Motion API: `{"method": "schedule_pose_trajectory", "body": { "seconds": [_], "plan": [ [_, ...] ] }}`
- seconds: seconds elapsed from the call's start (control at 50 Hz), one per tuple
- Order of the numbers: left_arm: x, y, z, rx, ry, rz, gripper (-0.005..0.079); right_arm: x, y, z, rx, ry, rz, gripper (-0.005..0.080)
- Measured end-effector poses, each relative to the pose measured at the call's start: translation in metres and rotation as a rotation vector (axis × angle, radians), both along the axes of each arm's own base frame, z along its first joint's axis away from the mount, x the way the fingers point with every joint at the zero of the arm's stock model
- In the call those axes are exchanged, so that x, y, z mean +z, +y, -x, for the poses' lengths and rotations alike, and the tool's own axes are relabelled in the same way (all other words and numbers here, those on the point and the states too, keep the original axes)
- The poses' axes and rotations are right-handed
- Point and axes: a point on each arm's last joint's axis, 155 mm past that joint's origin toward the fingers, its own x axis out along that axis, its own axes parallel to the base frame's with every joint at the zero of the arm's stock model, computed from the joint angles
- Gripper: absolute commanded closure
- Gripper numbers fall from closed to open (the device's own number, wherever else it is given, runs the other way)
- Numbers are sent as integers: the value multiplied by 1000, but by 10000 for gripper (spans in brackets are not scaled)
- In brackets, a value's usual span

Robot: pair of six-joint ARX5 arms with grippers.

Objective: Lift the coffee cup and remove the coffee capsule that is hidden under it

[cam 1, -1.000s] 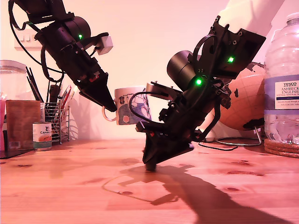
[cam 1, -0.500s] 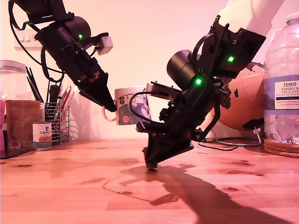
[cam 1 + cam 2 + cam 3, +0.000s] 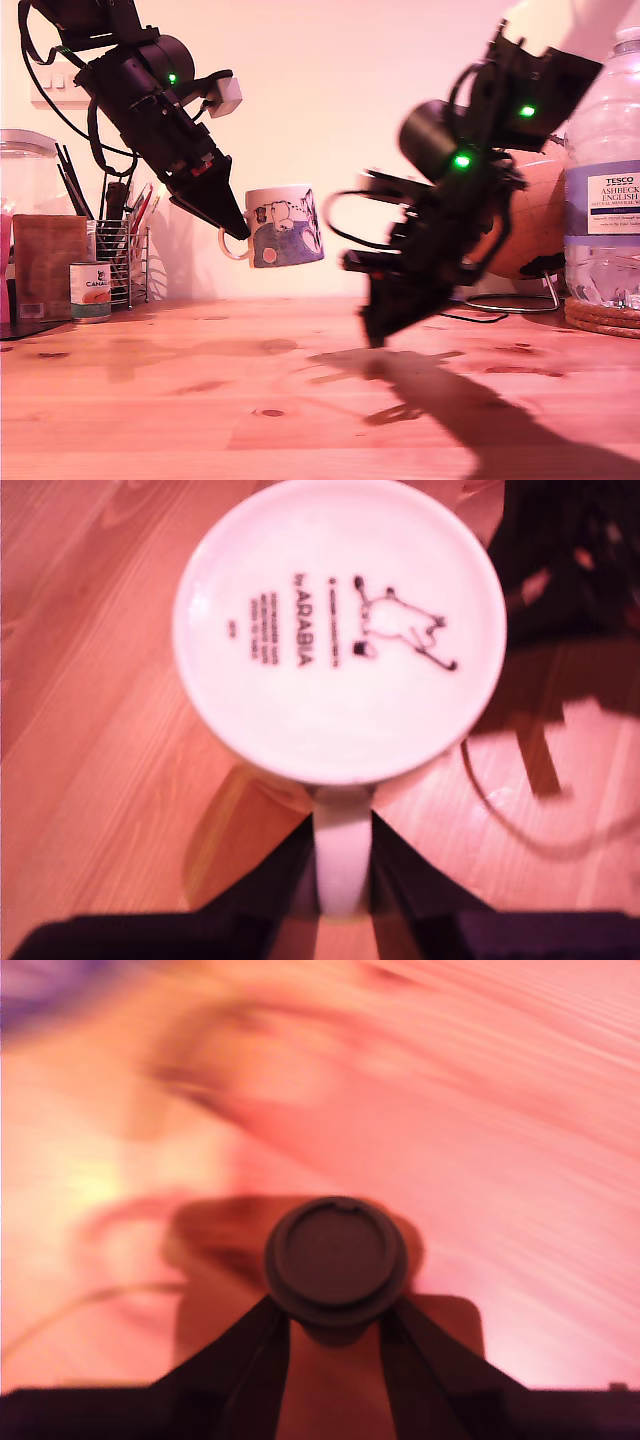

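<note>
The coffee cup (image 3: 287,227) hangs upside down in the air above the wooden table, tilted a little. My first gripper (image 3: 236,228) is shut on its loop handle. The first wrist view shows the cup's white stamped base (image 3: 338,630) and the handle between my first gripper's (image 3: 340,880) fingers. In the second wrist view, the dark round coffee capsule (image 3: 335,1257) sits pinched at the tips of my second gripper (image 3: 335,1325). The exterior view shows my second gripper (image 3: 378,335) blurred, just above the table to the right of the cup; the capsule cannot be made out there.
At the exterior view's left stand a small tin can (image 3: 90,291), a wire pen holder (image 3: 125,255), a brown packet (image 3: 48,262) and a glass jar (image 3: 25,160). At its right are a water bottle (image 3: 605,190), a globe (image 3: 525,225) and cork coasters (image 3: 605,318).
My second gripper has lifted off the table and swung towards the exterior view's right with the capsule. The cup is now uncovered in that view. The first arm has stayed still.
</note>
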Motion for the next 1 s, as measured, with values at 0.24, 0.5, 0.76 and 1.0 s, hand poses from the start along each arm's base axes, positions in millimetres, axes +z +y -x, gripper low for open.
{"method": "schedule_pose_trajectory", "body": {
  "seconds": [0.24,0.5,0.76,1.0],
  "plan": [
    [0,0,0,0,-1,0,766,-3,-44,-12,-74,16,46,637],
    [1,-1,-2,0,-9,3,766,-3,-80,-24,-125,9,66,637],
    [2,-1,-4,0,-18,6,766,-4,-90,-17,-136,43,82,560],
    [2,-1,-4,1,-19,7,766,-9,-87,-3,-115,111,76,425]
  ]
}}
